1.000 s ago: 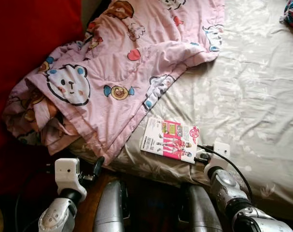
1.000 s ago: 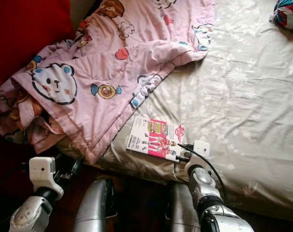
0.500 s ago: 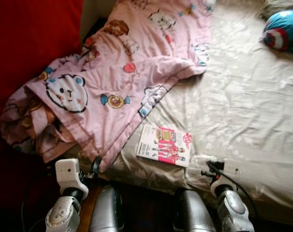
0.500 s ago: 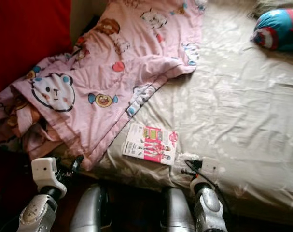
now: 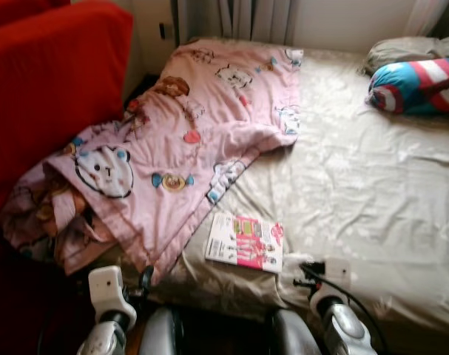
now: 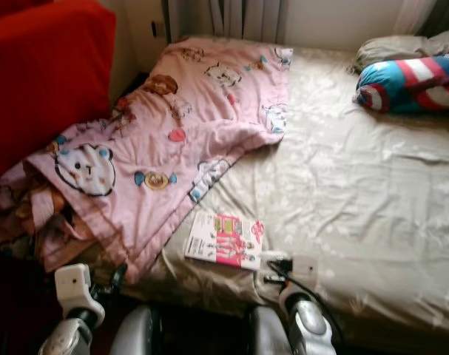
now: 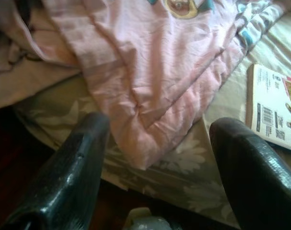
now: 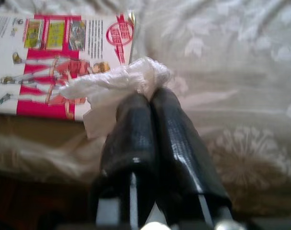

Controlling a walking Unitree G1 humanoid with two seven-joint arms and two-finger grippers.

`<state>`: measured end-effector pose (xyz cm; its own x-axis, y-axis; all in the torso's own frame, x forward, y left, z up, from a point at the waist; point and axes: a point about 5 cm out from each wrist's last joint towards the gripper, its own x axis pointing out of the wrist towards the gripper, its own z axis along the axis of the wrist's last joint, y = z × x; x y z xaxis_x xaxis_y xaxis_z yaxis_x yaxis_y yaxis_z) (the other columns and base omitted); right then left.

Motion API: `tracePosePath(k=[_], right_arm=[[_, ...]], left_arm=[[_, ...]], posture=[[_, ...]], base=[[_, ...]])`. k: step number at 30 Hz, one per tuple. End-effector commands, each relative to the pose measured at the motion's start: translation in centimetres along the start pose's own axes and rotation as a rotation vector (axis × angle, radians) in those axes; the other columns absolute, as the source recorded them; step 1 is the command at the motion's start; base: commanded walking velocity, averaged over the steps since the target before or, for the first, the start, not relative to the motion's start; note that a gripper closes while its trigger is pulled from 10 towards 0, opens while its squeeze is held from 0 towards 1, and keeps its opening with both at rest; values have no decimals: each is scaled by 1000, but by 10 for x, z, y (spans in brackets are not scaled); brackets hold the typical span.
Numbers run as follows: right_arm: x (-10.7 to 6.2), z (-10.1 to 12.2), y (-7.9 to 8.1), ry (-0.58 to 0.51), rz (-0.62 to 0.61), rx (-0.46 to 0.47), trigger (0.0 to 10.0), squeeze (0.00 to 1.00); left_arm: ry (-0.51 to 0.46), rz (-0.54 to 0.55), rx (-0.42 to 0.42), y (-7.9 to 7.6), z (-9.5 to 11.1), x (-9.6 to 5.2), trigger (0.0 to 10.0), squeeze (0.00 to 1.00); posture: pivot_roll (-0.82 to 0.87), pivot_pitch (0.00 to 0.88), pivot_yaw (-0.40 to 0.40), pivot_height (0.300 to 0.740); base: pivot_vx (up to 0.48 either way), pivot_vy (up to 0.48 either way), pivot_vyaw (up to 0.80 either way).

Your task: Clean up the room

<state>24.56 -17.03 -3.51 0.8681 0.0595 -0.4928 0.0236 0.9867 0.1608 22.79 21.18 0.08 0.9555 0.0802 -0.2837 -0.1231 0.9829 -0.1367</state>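
Note:
A pink and white booklet [image 5: 244,242] lies flat on the beige floral bed sheet [image 5: 372,192] near the bed's front edge. My right gripper [image 8: 147,98] is shut on a crumpled piece of clear plastic wrap [image 8: 111,86], just right of the booklet's [image 8: 49,62] near corner and above the sheet. A pink cartoon-print blanket [image 5: 202,126] is heaped over the bed's left side and hangs over the front edge. My left gripper [image 7: 159,124] stands open above the bed's edge, facing the blanket's hanging corner [image 7: 150,96], with nothing between its fingers.
A red sofa [image 5: 54,81] stands against the bed's left side. A blue, red and white cushion [image 5: 416,81] and a grey pillow [image 5: 405,50] lie at the bed's far right. Curtains [image 5: 246,18] hang behind the bed. Dark floor lies below the front edge.
The camera has tilted up and drawn back, so more of the bed and the far pillows show. My right gripper now sits a little farther from the booklet's corner.

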Motion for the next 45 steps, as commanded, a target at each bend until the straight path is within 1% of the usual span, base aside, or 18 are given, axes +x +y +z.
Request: tracePosePath(k=[1, 4, 5, 7, 10, 12, 13, 16, 17, 19, 21, 23, 25, 27, 29, 34, 37, 45], right_arm=[[-4, -12, -10, 69, -38, -10, 10000, 0], [-8, -20, -17, 110, -83, 3, 10000, 0], [-8, -20, -17, 110, -83, 3, 10000, 0], [-10, -26, -18, 142, -90, -2, 10000, 0], [-14, -36, -19, 193, -104, -11, 10000, 0], [-16, -40, -20, 206, -107, -8, 10000, 0], [-18, -44, -20, 227, -111, -9, 10000, 0], [-19, -46, -20, 236, -113, -9, 10000, 0], [-23, -54, -20, 277, -121, -22, 10000, 0], [-24, -56, -20, 287, -122, -23, 10000, 0], [-30, -67, -20, 348, -136, -17, 10000, 0], [-31, -70, -20, 369, -133, -27, 10000, 0], [-31, -71, -19, 372, -131, -25, 10000, 0], [-31, -71, -17, 374, -120, -56, 10000, 0], [-30, -70, -17, 354, -122, -55, 10000, 0], [-33, -75, -14, 379, -101, -49, 10000, 0], [-34, -77, -14, 388, -99, -51, 10000, 0], [-36, -79, -17, 407, -96, -52, 10000, 0]], left_arm=[[63, 21, 13, 5, -16, -4, 10000, 0], [132, 23, 19, 8, -30, -6, 10000, 0], [132, 23, 19, 8, -30, -6, 10000, 0], [194, 26, 30, 10, -41, -9, 10000, 0], [288, 35, 45, 12, -60, -16, 10000, 0], [313, 40, 47, 13, -64, -18, 10000, 0], [349, 47, 52, 14, -71, -20, 10000, 0], [364, 48, 55, 14, -73, -22, 10000, 0], [414, 55, 70, 16, -81, -27, 10000, 0], [428, 59, 72, 17, -83, -28, 10000, 0], [488, 68, 77, 19, -91, -34, 10000, 0], [515, 60, 86, 19, -95, -37, 10000, 0], [533, 61, 93, 21, -97, -39, 10000, 0], [535, 82, 73, 26, -97, -40, 10000, 0], [541, 88, 72, 29, -97, -42, 10000, 0], [609, 120, 71, 42, -106, -57, 10000, 0], [632, 135, 70, 47, -109, -62, 10000, 0], [643, 170, 61, 54, -110, -66, 10000, 0]], posture=[[-22, 31, -17, 705], [-22, 12, -9, 726], [-22, 12, -9, 726], [-28, 5, -6, 739], [-32, 0, -4, 740], [-30, 0, -4, 740], [-28, 0, -5, 740], [-28, 0, -5, 740], [-35, 0, -2, 740], [-35, 0, -2, 740], [-26, 0, -6, 740], [-26, 0, -9, 740], [-30, 0, -8, 740], [-33, 0, -8, 740], [-31, 0, -7, 740], [-36, 0, -3, 740], [-34, 0, -2, 740], [-13, 11, -11, 740]], base=[[0, 0, 0], [0, 0, 0], [0, 0, 0], [0, 0, 0], [0, 0, 0], [0, 0, 0], [0, 0, 0], [0, 0, 0], [0, 0, 0], [0, 0, 0], [0, 0, 0], [0, 0, 0], [0, 0, 0], [0, 0, 0], [0, 0, 0], [0, 0, 800], [0, 0, 800], [0, 0, 800]])
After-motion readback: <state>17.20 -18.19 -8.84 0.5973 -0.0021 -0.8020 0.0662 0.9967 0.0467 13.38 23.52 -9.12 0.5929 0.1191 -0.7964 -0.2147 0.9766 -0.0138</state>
